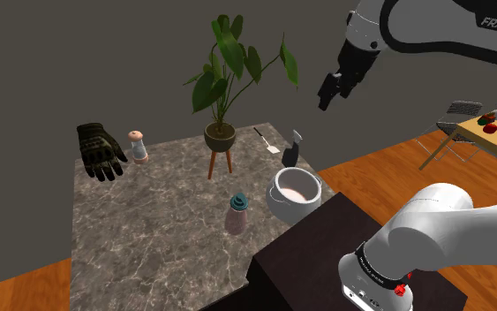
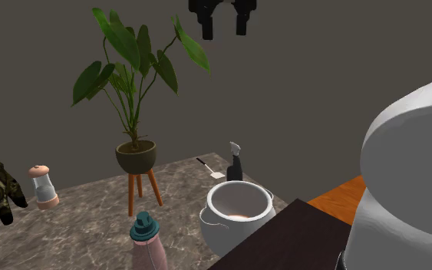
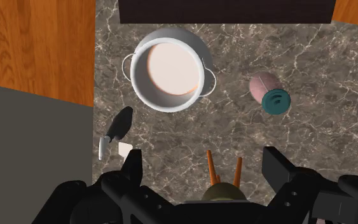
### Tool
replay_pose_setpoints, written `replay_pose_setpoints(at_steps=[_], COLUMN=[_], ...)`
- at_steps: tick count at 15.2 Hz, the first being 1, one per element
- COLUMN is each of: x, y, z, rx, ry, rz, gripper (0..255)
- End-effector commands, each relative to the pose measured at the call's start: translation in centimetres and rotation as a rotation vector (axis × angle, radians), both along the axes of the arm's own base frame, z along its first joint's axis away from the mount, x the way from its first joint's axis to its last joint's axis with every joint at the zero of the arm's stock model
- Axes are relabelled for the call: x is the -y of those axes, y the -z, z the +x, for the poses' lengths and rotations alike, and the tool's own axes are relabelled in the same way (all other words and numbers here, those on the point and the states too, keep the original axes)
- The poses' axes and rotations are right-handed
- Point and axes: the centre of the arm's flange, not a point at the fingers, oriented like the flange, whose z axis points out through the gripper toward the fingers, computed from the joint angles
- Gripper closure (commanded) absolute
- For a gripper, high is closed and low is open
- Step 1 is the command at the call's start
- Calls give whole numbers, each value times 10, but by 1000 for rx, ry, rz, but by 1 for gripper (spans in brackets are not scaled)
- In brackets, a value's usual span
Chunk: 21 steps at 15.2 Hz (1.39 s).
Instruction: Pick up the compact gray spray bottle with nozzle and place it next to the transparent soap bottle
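Dark stone-look tabletop (image 1: 167, 243) with pale veining, square-edged, set on an orange wood-plank floor (image 1: 374, 168). Plain grey wall (image 1: 61, 53) behind. Robot's stand (image 1: 317, 252) is a matte near-black box against the table's near edge.

Gripper (image 1: 335, 88) hangs high over the table's far corner, fingers spread apart, nothing between them. Wrist view looks straight down from there: fingers (image 3: 133, 170) well separated, table far below.

Spray bottle (image 1: 295, 150) stands upright near that far corner, dark body, pale grey nozzle on top. It's just beside the white pot (image 1: 282, 210), on the pot's far side in the shoulder view. Not touched by the gripper. A small white-bladed tool (image 1: 271, 146) with a thin dark handle lies flat just beside it.

Pot is round, glossy white, two loop handles, pale pinkish inside.

Soap bottle (image 1: 138, 147) is across the table on the shoulder view's left: clear body, peach cap and base, upright, just beside a dark camo glove (image 1: 101, 150) that's propped fingers-down. Well apart from the spray bottle, with the plant between them.

Plant (image 1: 224, 71): broad green leaves on thin stems, dark round planter on three orange wooden legs.

Pink bottle (image 1: 237, 215) with a teal ribbed cap stands upright near the pot, towards the stand.

Light wooden table (image 1: 454, 132) with small items in the far background on the shoulder view's right.
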Motion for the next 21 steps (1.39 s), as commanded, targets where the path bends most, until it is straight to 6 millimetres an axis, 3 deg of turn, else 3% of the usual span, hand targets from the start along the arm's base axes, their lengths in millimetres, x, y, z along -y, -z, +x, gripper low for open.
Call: replay_pose_setpoints(at_steps=[1,21], x=[0,163], y=[0,171], z=[0,136], rx=[0,-47], ry=[0,57], rz=[0,72], gripper=[0,0])
